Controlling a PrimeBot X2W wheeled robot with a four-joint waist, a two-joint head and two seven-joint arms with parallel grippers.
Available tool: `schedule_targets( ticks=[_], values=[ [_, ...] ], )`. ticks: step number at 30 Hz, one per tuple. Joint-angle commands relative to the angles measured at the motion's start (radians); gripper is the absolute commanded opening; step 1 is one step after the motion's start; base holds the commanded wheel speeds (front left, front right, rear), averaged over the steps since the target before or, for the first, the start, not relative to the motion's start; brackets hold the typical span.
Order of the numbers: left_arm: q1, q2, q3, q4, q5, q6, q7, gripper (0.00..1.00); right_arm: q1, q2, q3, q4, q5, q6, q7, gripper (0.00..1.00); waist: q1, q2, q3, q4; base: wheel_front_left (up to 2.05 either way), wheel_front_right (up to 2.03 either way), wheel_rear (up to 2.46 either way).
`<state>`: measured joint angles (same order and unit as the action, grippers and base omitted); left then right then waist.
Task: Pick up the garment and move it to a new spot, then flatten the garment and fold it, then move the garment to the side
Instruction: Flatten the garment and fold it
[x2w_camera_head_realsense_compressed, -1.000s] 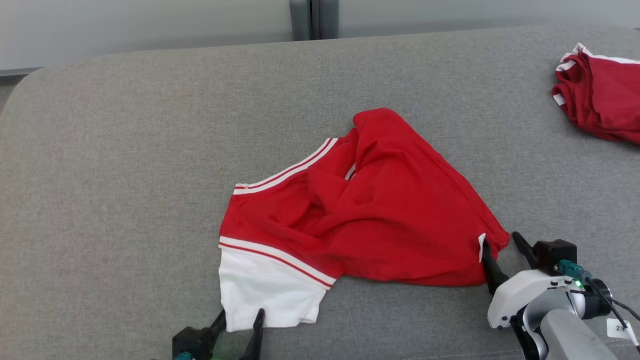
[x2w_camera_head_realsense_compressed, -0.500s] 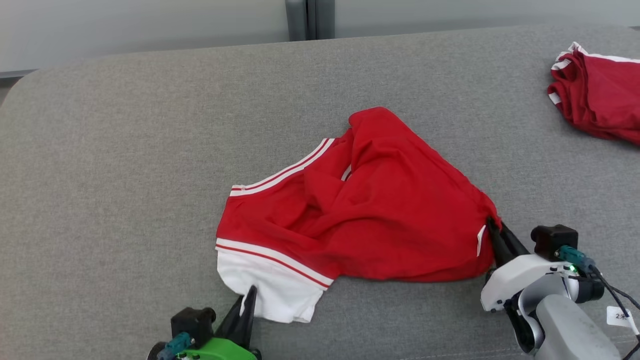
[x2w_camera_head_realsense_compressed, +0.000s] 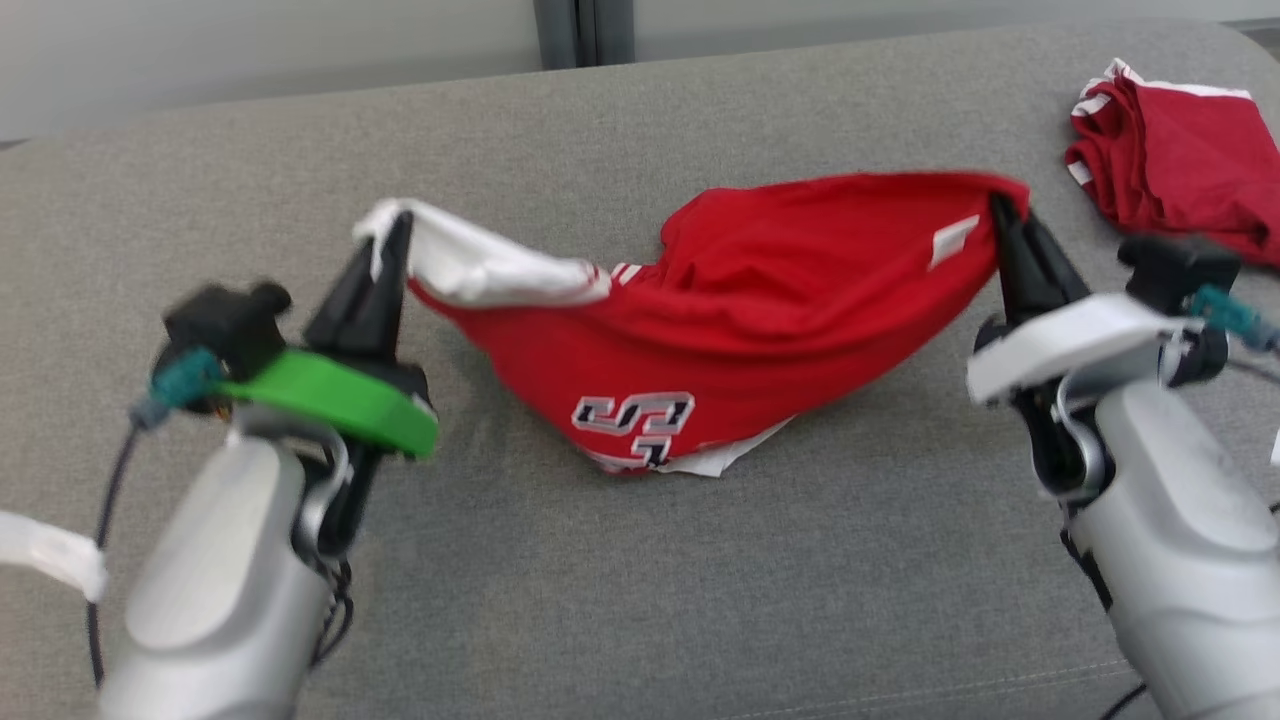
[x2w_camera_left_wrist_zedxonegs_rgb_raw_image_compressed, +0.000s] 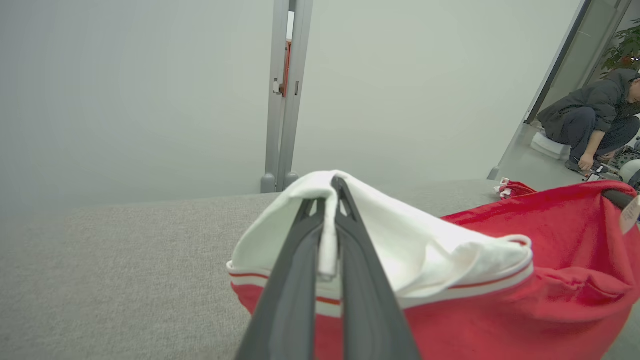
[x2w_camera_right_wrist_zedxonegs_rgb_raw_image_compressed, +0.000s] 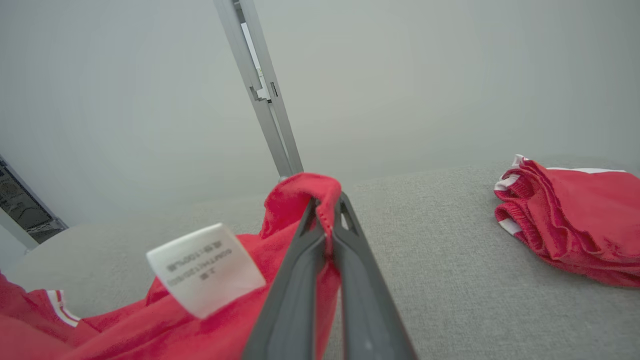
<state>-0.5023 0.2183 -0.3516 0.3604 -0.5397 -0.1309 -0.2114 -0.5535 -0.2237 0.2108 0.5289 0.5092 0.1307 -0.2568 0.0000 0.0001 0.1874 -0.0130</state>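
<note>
The garment (x2w_camera_head_realsense_compressed: 740, 310), a red shirt with a white sleeve (x2w_camera_head_realsense_compressed: 480, 265), hangs slung between the two grippers above the middle of the grey cushion (x2w_camera_head_realsense_compressed: 640, 600). It sags in a curve. Its lowest fold, bearing white and black lettering (x2w_camera_head_realsense_compressed: 632, 415), comes down to the cushion, though I cannot tell whether it touches.

At the left end, the left gripper (x2w_camera_head_realsense_compressed: 402, 222) is clamped on the white sleeve. In the left wrist view its fingers (x2w_camera_left_wrist_zedxonegs_rgb_raw_image_compressed: 300, 280) are pressed together with the sleeve's hem pinched between them and white cloth draped over the tips. A green collar (x2w_camera_head_realsense_compressed: 330, 395) rings this wrist.

At the right end, the right gripper (x2w_camera_head_realsense_compressed: 1000, 205) is clamped on a red corner of the garment. In the right wrist view red cloth folds over its tips and runs down between the closed fingers (x2w_camera_right_wrist_zedxonegs_rgb_raw_image_compressed: 295, 300). A white label (x2w_camera_right_wrist_zedxonegs_rgb_raw_image_compressed: 205, 267) with small print sticks out of the cloth just left of them.

On the far right of the cushion lies a second garment (x2w_camera_head_realsense_compressed: 1170, 180), red with white trim, folded in a heap, well apart from the one held.

Beyond the cushion's far edge stands a pale wall (x2w_camera_head_realsense_compressed: 250, 50) with a grey post (x2w_camera_head_realsense_compressed: 575, 30). In the left wrist view, a person (x2w_camera_left_wrist_zedxonegs_rgb_raw_image_compressed: 590, 120) in dark clothes crouches on the floor at the far right.
</note>
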Motion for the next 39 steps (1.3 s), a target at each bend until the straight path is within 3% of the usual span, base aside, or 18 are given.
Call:
schedule_targets(
  ticks=[1, 11, 22, 31, 39],
  values=[
    [-0.075, 0.021, 0.009, 0.005, -0.017, 0.001, 0.015, 0.0, -0.064, 0.004, 0.005, 0.002, 0.043, 0.0, 0.02, 0.0, 0.0, -0.0001, 0.052, -0.017, 0.0, 0.0, 0.0],
    [-0.689, 0.069, 0.04, 0.18, -0.138, 0.001, 0.148, 0.0, -0.573, -0.037, 0.038, 0.093, 0.197, 0.0, 0.162, 0.0, 0.0, -0.0001, 0.234, -0.036, 0.0, 0.0, 0.0],
    [-1.252, 0.042, -0.023, 0.418, -0.076, 0.001, 0.115, 0.0, -1.052, -0.016, -0.047, 0.345, 0.212, 0.0, 0.2, 0.0, 0.0, -0.0001, 0.328, -0.064, 0.0, 0.0, 0.0],
    [-1.381, 0.019, -0.08, 0.559, -0.106, 0.001, 0.061, 0.0, -1.186, -0.001, -0.039, 0.481, 0.19, 0.0, 0.175, 0.0, 0.0, -0.0001, 0.368, -0.06, 0.0, 0.0, 0.0],
    [-1.171, 0.045, -0.15, 0.55, -0.18, 0.001, -0.016, 0.0, -1.007, 0.012, 0.013, 0.467, 0.272, 0.0, 0.149, 0.0, 0.0, -0.0001, 0.365, -0.058, 0.0, 0.0, 0.0]
  ],
)
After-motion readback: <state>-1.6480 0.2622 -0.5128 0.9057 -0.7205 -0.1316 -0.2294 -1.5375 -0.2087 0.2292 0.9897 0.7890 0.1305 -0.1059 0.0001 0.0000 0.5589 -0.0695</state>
